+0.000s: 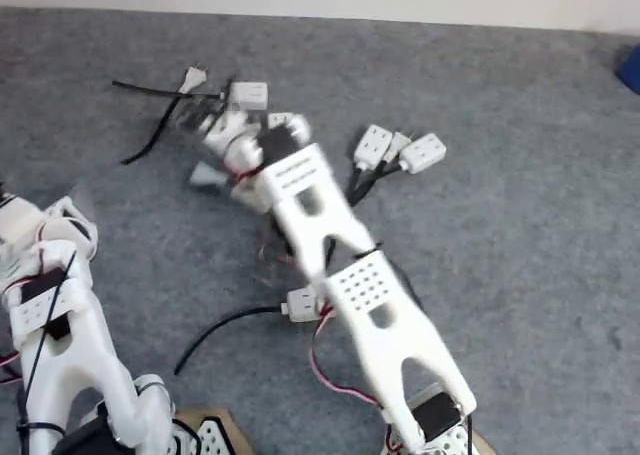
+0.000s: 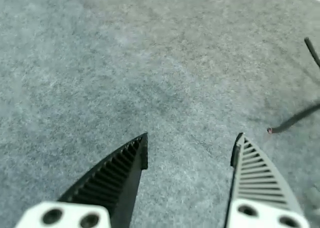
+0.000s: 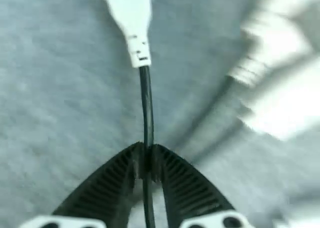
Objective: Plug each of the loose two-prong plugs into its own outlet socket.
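- Because the grey table (image 1: 520, 275) is soft and nothing pins the outlet sockets (image 1: 398, 150) to it, we judge that a push with a plug may slide a socket away instead of seating the prongs.
- Our right arm (image 1: 370, 295) lies stretched across the middle, over a white piece (image 1: 300, 303) on a black lead (image 1: 230, 320). A sideways sweep could drag that piece, or knock the sockets just beside the arm.
- Our right hand (image 3: 145, 155) is clenched on the black cable (image 3: 146, 107), not on the white plug (image 3: 131, 17) itself, which juts out ahead of the fingertips, near the far socket (image 1: 248, 95). Held this way, the plug can swing or twist, and we expect the prongs could miss the slots.
- Our left hand (image 2: 192, 138) is partly open with nothing in it, over bare table at the near left and well apart from the sockets. From there it cannot brace one.
- We also think the black cable, being thin, may slip through the grip under any pushing load.
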